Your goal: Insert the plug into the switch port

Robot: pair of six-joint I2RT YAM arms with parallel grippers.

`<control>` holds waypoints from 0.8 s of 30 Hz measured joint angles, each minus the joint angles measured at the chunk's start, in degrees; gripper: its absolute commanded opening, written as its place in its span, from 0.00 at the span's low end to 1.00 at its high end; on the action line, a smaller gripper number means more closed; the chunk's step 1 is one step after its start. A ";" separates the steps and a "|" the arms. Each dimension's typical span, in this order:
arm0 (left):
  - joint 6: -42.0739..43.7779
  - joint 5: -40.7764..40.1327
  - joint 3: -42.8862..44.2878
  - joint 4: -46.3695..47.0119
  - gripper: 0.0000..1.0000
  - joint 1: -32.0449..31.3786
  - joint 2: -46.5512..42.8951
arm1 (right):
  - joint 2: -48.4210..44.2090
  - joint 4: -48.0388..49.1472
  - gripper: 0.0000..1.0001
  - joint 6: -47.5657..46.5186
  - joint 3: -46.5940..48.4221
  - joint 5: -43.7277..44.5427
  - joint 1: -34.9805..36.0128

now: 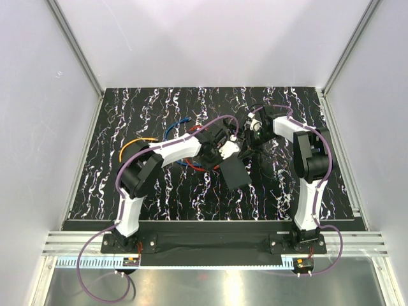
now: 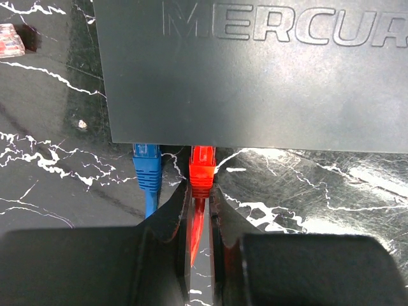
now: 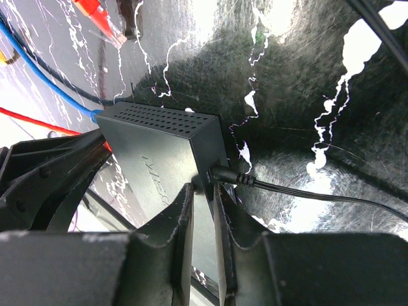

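Observation:
The flat matte black switch box (image 1: 236,171) lies mid-table. In the left wrist view its near edge (image 2: 255,137) holds a blue plug (image 2: 146,162) and, next to it, the red plug (image 2: 203,167), whose front sits in a switch port. My left gripper (image 2: 200,207) is shut on the red plug's boot and cord. My right gripper (image 3: 204,210) is shut on the box's edge (image 3: 191,146), beside a black power cord (image 3: 255,185) plugged into its side. Both grippers meet at the box in the top view: the left gripper (image 1: 220,151) and the right gripper (image 1: 250,141).
Blue (image 1: 178,127), orange (image 1: 131,145) and red cables loop on the marbled black mat behind the left arm. A loose red plug with a clear tip (image 2: 9,39) lies at far left; it also shows in the right wrist view (image 3: 102,19). White walls surround the mat.

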 measured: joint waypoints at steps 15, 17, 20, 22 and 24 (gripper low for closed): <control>-2.08 -1.14 5.22 -5.60 0.00 -0.31 2.16 | 0.00 0.37 0.17 0.11 -0.26 -0.17 0.02; -2.14 -1.18 5.22 -5.64 0.00 -0.31 2.16 | 0.00 0.42 0.17 0.24 -0.26 -0.17 0.02; -2.58 -1.18 5.22 -5.64 0.00 -0.31 2.16 | 0.00 0.48 0.17 0.44 -0.28 -0.20 0.02; -2.93 -1.18 5.22 -5.62 0.00 -0.31 2.19 | 0.00 0.50 0.17 0.48 -0.31 -0.24 0.02; -3.17 -1.20 5.22 -5.51 0.00 -0.31 2.29 | 0.00 0.50 0.17 0.50 -0.31 -0.26 0.02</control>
